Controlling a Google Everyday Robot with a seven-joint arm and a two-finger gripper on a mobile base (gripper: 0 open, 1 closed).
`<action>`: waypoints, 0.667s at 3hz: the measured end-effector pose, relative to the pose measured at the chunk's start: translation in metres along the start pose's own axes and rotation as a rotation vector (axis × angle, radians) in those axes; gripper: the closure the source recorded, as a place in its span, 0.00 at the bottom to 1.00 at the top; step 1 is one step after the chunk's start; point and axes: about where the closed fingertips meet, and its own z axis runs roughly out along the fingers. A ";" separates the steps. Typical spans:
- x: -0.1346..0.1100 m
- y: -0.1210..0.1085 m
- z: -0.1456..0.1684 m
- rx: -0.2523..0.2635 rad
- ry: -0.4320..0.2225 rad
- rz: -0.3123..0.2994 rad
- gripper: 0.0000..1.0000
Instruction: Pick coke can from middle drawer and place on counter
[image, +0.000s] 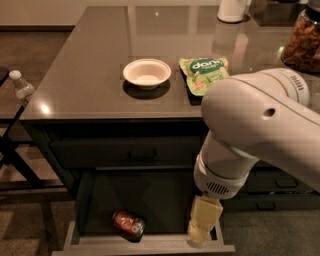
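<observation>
The red coke can (128, 223) lies on its side in the open middle drawer (150, 245), near the front rim, left of centre. My gripper (202, 225) hangs from the big white arm over the drawer's right front corner, to the right of the can and apart from it. The dark glossy counter (90, 65) spreads above the drawer.
A white bowl (146, 73) and a green snack bag (204, 73) sit on the counter. A white container (232, 10) and a jar of nuts (301, 42) stand at the back right. A clear plastic bottle (22, 87) stands at the left.
</observation>
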 end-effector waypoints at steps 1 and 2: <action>0.002 0.003 0.005 -0.003 0.003 0.001 0.00; -0.004 0.017 0.040 -0.041 0.012 0.017 0.00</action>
